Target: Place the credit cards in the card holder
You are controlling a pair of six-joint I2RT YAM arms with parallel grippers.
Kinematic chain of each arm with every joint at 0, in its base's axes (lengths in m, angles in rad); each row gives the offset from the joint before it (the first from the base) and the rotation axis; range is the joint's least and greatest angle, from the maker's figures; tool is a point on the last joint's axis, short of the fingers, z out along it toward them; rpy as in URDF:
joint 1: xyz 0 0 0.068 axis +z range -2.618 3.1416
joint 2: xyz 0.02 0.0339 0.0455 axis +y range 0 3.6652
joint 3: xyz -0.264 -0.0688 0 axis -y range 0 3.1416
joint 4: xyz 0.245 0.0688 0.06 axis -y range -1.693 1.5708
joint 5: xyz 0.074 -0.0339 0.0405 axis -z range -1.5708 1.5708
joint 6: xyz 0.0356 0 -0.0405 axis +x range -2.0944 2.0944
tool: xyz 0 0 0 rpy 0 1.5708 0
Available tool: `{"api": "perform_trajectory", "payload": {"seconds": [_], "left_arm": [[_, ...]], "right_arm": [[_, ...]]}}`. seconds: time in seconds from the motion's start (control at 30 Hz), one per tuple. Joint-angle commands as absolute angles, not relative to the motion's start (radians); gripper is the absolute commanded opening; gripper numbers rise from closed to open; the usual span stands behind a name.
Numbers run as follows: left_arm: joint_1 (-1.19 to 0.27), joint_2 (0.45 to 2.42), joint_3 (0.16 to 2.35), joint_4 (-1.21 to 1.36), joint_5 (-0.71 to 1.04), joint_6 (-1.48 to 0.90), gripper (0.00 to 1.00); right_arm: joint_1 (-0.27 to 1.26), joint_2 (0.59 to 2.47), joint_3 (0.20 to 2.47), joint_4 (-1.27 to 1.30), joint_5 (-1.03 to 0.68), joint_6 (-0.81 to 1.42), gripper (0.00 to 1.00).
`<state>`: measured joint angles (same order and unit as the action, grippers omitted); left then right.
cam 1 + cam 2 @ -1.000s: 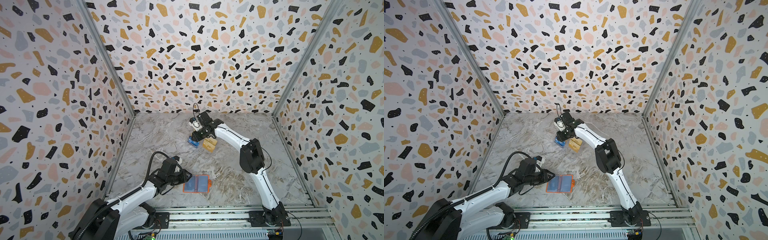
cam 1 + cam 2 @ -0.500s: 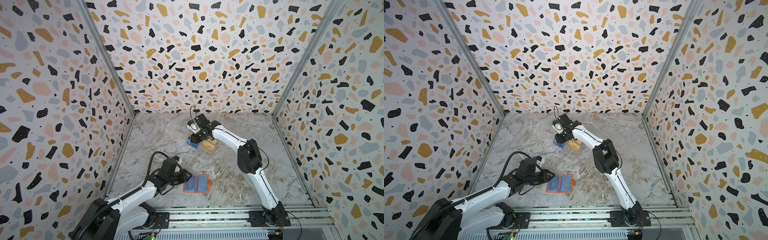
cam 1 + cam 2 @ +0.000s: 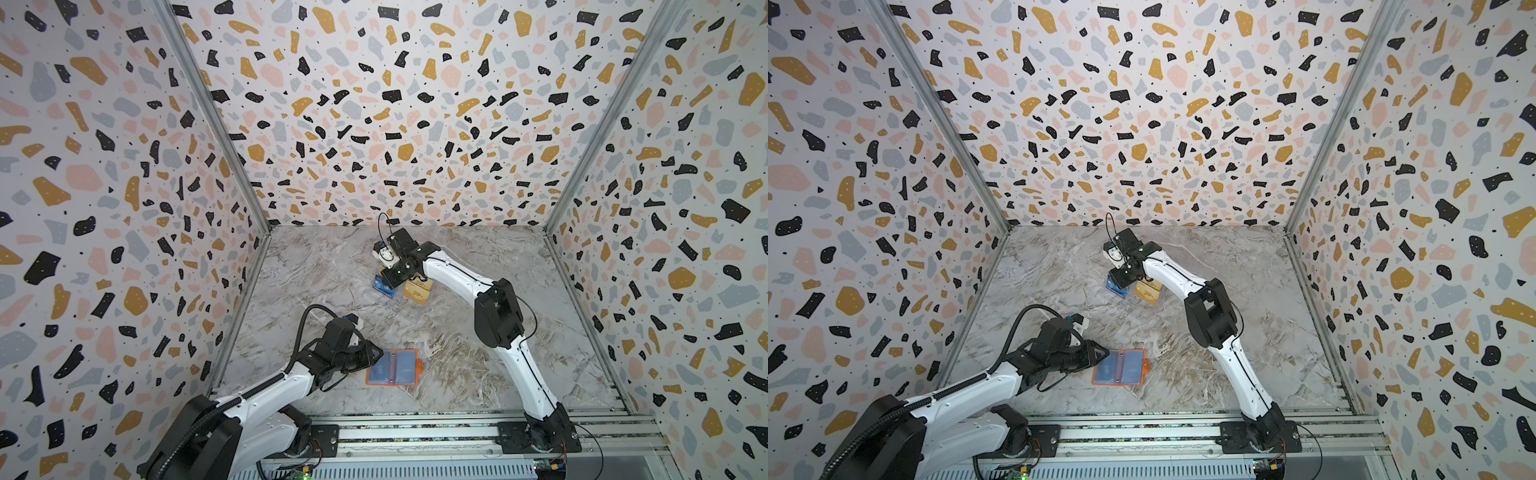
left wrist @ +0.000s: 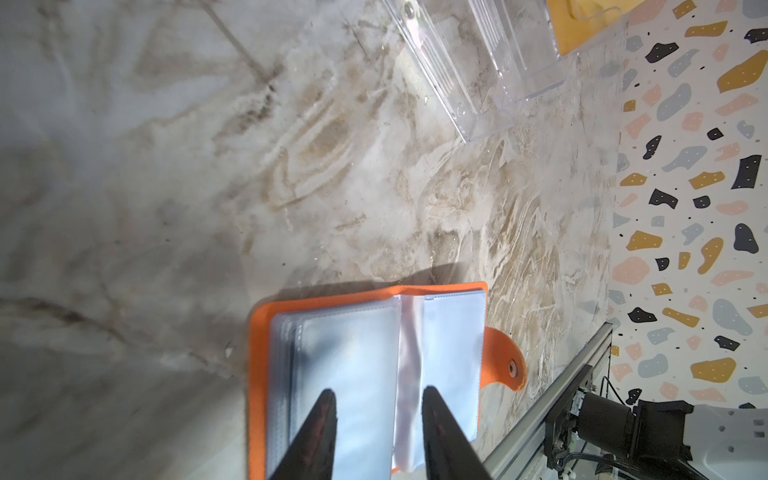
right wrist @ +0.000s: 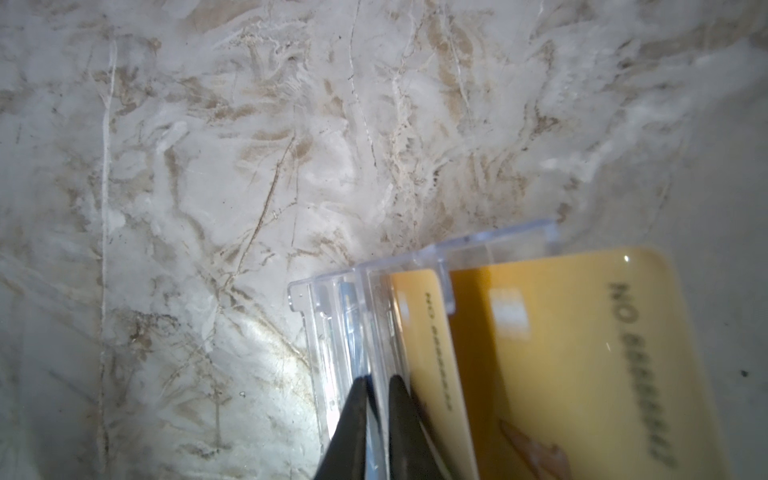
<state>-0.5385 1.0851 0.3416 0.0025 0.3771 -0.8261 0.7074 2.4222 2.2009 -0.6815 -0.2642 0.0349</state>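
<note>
- Left gripper (image 4: 379,392): jaws apart, tips over the clear sleeves of the open card holder (image 4: 259,332).
- Right gripper (image 5: 379,380), well apart from it: jaws narrow, seemingly pinching an upright blue card (image 5: 348,316) in the clear rack (image 5: 498,237), the card's long edge running straight ahead.

Both top views sit high over the near rail (image 3: 415,432), looking steeply down from far off, whole table (image 3: 332,266) in shot, clear rack (image 3: 401,303) just below mid-frame. Left wrist view rides low behind the left hand (image 4: 379,390), close over the card holder (image 4: 259,332), facing that rack. Right wrist view presses in tight, probably angled downward, past the right hand (image 5: 379,378). All four share the rack.
</note>
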Motion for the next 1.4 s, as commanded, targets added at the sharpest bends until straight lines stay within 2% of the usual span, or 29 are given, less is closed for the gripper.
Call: {"api": "perform_trajectory", "payload": {"seconds": [0.0, 0.57, 0.93, 1.1, 1.37], "left_arm": [[-0.540, 1.087, 0.327, 0.022, 0.367, -0.821, 0.37], [-0.540, 1.068, 0.329, -0.003, 0.356, -0.833, 0.38], [-0.540, 1.025, 0.348, -0.043, 0.323, -0.841, 0.38], [-0.540, 0.976, 0.369, -0.045, 0.315, -0.845, 0.37], [-0.540, 0.998, 0.396, -0.036, 0.310, -0.821, 0.35]], "right_arm": [[0.715, 2.360, 2.238, -0.700, -0.264, 0.012, 0.10], [0.712, 2.315, 2.234, -0.693, -0.314, -0.014, 0.02], [0.703, 2.172, 2.174, -0.663, -0.362, 0.024, 0.00], [0.698, 2.038, 2.018, -0.584, -0.425, 0.105, 0.00], [0.690, 1.708, 1.403, -0.250, -0.574, 0.386, 0.00]]}}
